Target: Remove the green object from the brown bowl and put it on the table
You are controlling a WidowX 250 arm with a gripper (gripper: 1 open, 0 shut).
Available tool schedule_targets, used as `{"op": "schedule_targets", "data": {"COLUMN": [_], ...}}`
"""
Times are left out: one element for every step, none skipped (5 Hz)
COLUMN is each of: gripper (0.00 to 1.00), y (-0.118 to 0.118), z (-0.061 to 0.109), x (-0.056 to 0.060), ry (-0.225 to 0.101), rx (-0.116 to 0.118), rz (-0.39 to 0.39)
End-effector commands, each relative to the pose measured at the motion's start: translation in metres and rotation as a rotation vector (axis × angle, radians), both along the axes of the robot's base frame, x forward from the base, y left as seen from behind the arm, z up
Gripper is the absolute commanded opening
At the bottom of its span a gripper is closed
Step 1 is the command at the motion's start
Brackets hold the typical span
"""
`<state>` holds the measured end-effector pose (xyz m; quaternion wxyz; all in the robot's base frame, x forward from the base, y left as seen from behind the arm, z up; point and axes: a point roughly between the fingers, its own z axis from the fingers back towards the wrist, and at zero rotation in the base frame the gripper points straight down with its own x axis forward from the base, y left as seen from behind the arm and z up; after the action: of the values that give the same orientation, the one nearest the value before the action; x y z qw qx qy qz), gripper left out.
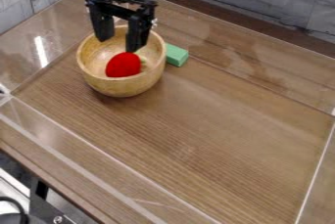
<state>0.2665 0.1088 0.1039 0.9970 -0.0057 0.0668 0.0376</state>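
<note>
The brown bowl [120, 65] sits on the table [210, 130] at the back left. Inside it lies a red round object [121, 65]. The green object [175, 57], a small flat light-green block, lies on the table just right of the bowl, touching or nearly touching its rim. My gripper [118, 38] hangs over the bowl's far rim, pointing straight down, open, with nothing between its black fingers [139, 32]. It stands left of the green object and above the red one.
Low clear plastic walls [78, 184] run along the table's edges. A clear folded plastic piece [102, 6] stands behind the bowl at the back left. A grey wood-grain wall lies behind the table.
</note>
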Motion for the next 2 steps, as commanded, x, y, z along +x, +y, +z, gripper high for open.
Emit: {"op": "schedule_targets", "data": {"gripper": [1.0,1.0], "y": [0.01,0.003], "z": [0.008,-0.001], "x": [0.011,0.026], "ry": [-0.078,-0.098], "rx": [0.037,0.047], "rz": [0.02,0.031]}}
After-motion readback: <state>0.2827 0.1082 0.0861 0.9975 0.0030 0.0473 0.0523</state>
